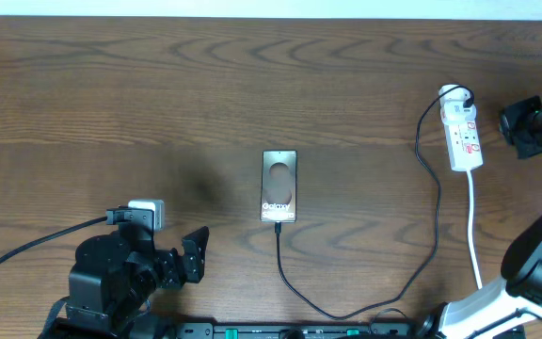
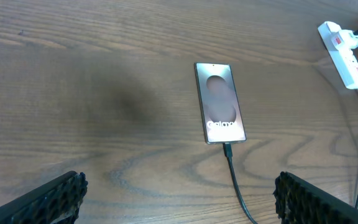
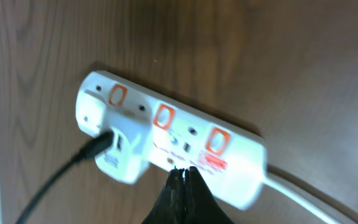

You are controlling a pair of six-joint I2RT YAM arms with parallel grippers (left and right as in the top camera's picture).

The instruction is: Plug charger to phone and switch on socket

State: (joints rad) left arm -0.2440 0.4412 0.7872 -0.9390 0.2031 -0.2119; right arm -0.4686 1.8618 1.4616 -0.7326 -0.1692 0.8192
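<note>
The phone lies flat mid-table with its bronze face up; it also shows in the left wrist view. The thin black charger meets the phone's near edge, then loops right towards the white socket. A white adapter sits in the socket's far end. My right gripper is shut and holds nothing, its tips over the socket near the red switches. My left gripper stands wide open above bare wood, short of the phone.
A white cord runs from the socket towards the front edge beside the right arm's base. The left arm sits front left with a thick black cable. The table's far edge lies behind.
</note>
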